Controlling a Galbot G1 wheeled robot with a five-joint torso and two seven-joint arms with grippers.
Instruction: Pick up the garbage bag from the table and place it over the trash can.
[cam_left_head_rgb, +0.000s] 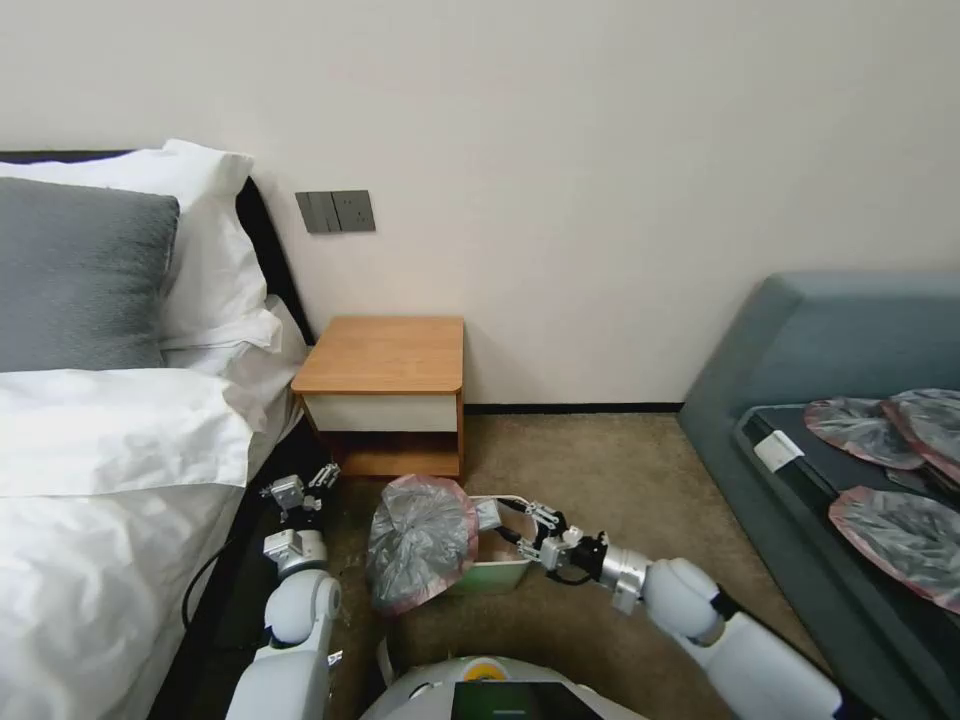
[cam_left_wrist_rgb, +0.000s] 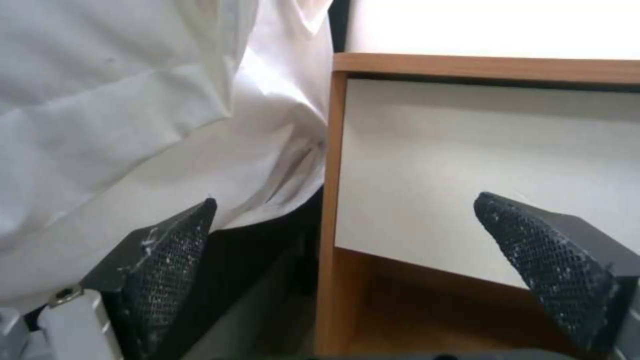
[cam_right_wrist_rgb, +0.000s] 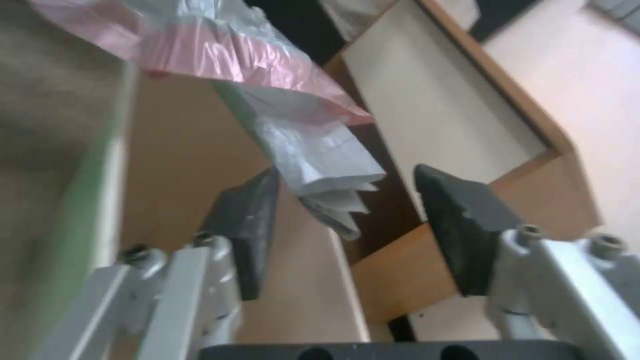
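The garbage bag (cam_left_head_rgb: 421, 540), crinkled silver-grey with a pink-red rim, hangs over the left side of the trash can (cam_left_head_rgb: 497, 574) on the carpet in front of the table (cam_left_head_rgb: 385, 356). My right gripper (cam_left_head_rgb: 531, 531) is open at the can's right rim. In the right wrist view a folded tail of the garbage bag (cam_right_wrist_rgb: 313, 150) lies between the spread fingers (cam_right_wrist_rgb: 460, 220) of my right gripper (cam_right_wrist_rgb: 345, 170), above the trash can's cream wall (cam_right_wrist_rgb: 180, 150). My left gripper (cam_left_head_rgb: 305, 486) is open and holds nothing, low between the bed and the table (cam_left_wrist_rgb: 467, 165).
A bed with white sheets (cam_left_head_rgb: 110, 450) and pillows lies at the left, close to my left arm. A grey-blue sofa (cam_left_head_rgb: 830, 350) at the right carries several more bags (cam_left_head_rgb: 900, 530). Open carpet (cam_left_head_rgb: 610, 470) lies between the table and the sofa.
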